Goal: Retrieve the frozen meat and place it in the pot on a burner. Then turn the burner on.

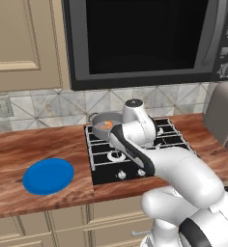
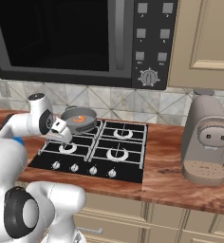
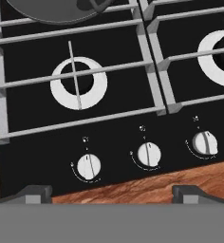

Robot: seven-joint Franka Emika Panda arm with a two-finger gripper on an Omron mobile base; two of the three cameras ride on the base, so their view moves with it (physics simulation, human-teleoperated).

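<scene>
The shallow grey pot (image 1: 99, 117) (image 2: 91, 114) stands on the rear left burner of the black cooktop (image 2: 133, 171). The frozen meat (image 1: 105, 125) (image 2: 78, 119), a small curved orange piece, lies inside it. My gripper (image 2: 64, 138) (image 3: 114, 193) hangs open and empty over the front left burner (image 3: 79, 83) (image 2: 68, 148), just in front of the pot and pointing down at the cooktop's front. Its two fingertips (image 3: 35, 193) stand far apart. Below them runs the row of silver knobs, the leftmost one (image 3: 88, 166) nearest the left fingertip. The pot's rim (image 3: 57, 13) shows at the top of the hand view.
A round blue plate (image 1: 49, 176) lies on the wooden counter (image 1: 19, 149) left of the cooktop. A beige coffee machine (image 2: 206, 140) stands on the right. A black microwave (image 2: 61, 38) hangs above the cooktop. The right-hand burners (image 2: 117, 154) are bare.
</scene>
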